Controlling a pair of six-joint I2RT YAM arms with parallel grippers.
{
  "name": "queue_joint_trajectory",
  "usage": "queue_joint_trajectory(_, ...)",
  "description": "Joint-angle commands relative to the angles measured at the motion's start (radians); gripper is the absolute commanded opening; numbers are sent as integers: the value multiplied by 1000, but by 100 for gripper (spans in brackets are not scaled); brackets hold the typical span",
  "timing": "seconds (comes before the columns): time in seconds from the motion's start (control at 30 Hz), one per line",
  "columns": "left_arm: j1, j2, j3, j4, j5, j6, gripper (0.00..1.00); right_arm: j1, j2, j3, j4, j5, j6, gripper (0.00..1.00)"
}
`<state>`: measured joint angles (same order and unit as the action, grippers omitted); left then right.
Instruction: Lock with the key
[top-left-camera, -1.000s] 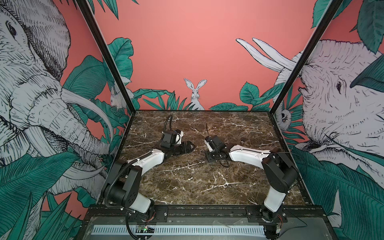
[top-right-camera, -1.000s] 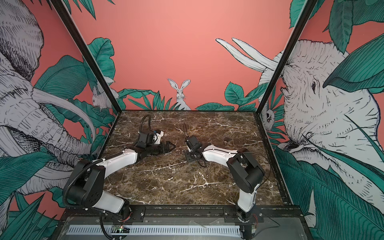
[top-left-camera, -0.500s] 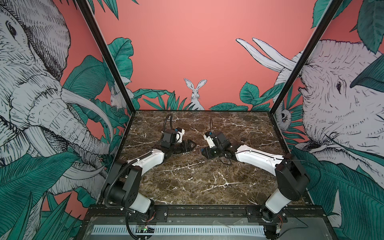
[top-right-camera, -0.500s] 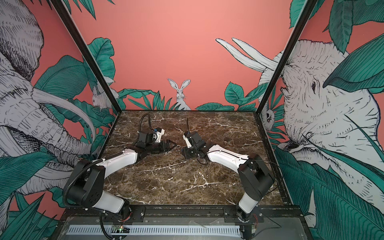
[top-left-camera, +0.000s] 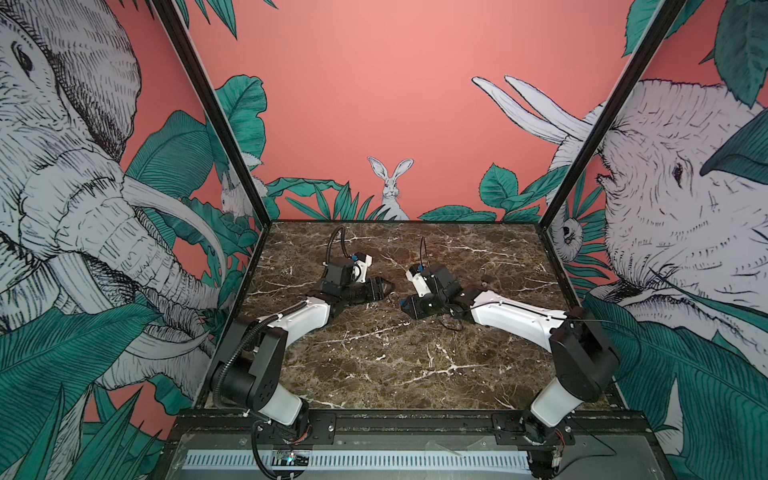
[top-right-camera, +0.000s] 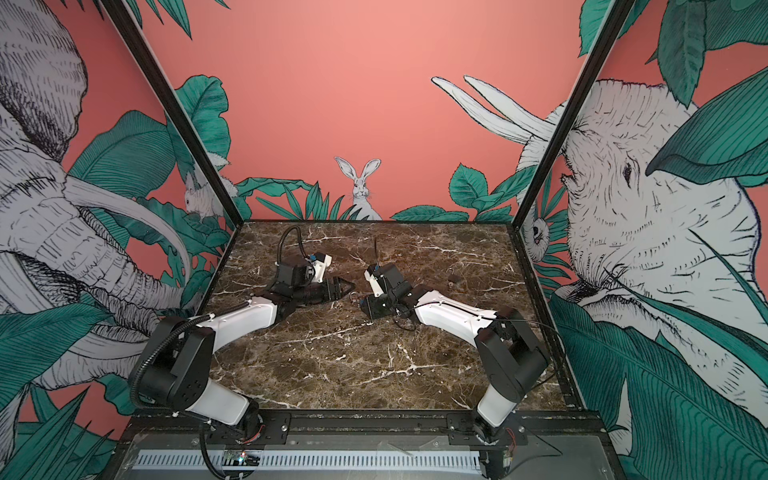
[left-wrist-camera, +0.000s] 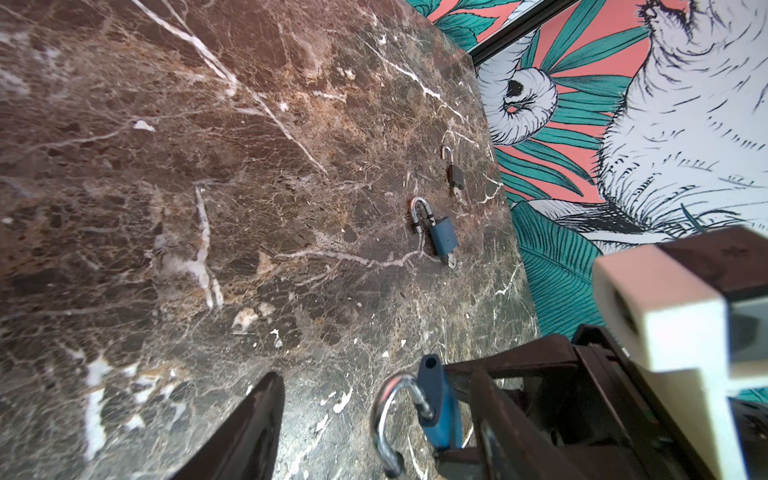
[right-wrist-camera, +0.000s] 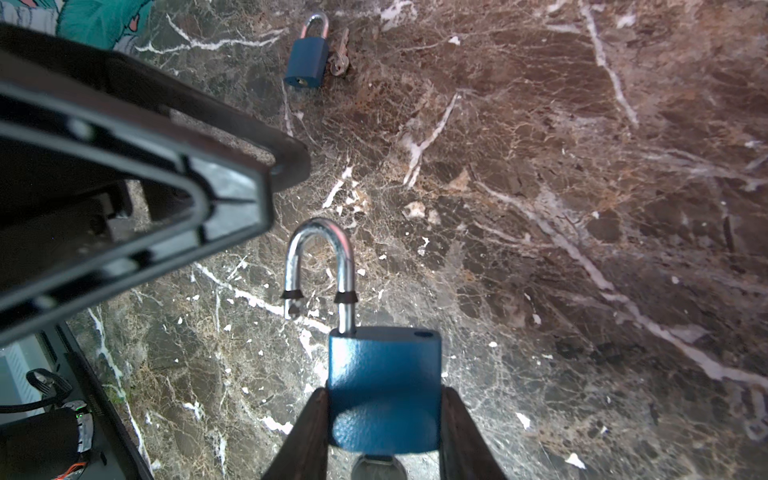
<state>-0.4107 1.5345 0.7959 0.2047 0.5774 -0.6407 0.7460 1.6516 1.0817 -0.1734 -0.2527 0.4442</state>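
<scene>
A dark brown marble tabletop (top-left-camera: 374, 365) veined with white forms the floor of the booth. The far wall (top-left-camera: 374, 104) is coral pink, with a white rabbit (top-left-camera: 390, 187) among green leaves at its foot. A tusked elephant (top-left-camera: 70, 199) covers the left wall and a large pale animal (top-left-camera: 673, 199) covers the right. Black posts (top-left-camera: 208, 112) stand at the far corners, and a black rail (top-left-camera: 415, 420) runs along the near edge.

Brown marble tabletop (top-left-camera: 374, 365), jungle-mural walls (top-left-camera: 374, 83) w/ rabbit (top-left-camera: 390, 183), elephants (top-left-camera: 62, 187)
</scene>
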Motion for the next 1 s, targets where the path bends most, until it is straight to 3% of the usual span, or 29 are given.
queue_joint_trajectory(0.0, -7, 13, -1, 28, 16, -18, 67, -2, -35, -2, 72, -26, 16, 17)
queue_joint_trajectory(0.33, -8, 8, -6, 65, 75, -48, 56, -3, -13, -5, 112, -47, 43, 16)
queue_joint_trajectory(0.97, -8, 4, -11, 62, 65, -50, 31, -2, 7, 9, 113, -64, 46, 15)
